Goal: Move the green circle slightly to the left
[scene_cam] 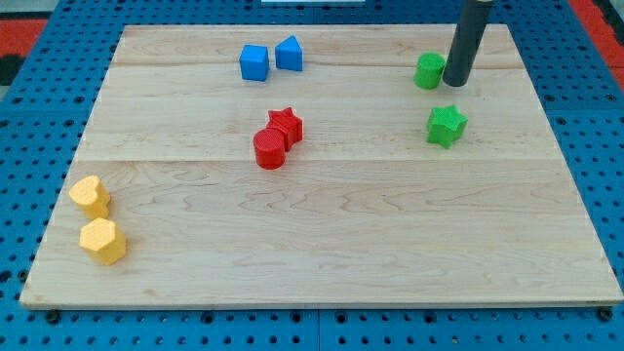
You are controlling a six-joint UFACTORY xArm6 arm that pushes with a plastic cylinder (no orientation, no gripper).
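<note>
**A:** Where is the green circle [428,71] at this moment?

**B:** It stands at the far right part of the desk [322,244], close to the far edge. My tip [456,82] is just beside it on the right side, and it seems to touch the block or almost touch it; I cannot tell which.

**A:** Why is the rod on that side?

**B:** I think because the block must go a little to the left. A rod can only push, so it must be on the right of the block and then slide leftward. The position looks correct for this.

**A:** And the pincer, is it spread or pressed together?

**B:** This arm has no pincer, so there is nothing to tell. It ends only in the dark rod.

**A:** Can something disturb the push?

**B:** The green star [447,126] is nearer to us and a bit right, apart from the circle, so a push to the left should not meet it. The blue cube [253,62] and the blue triangular block [289,54] are far to the left on the same far line, well apart. The red star [286,126] and red circle [269,149] touch each other in the middle. Two yellow blocks [96,219] sit at the near left corner. For a slight move, I judge none of them is in danger.
</note>
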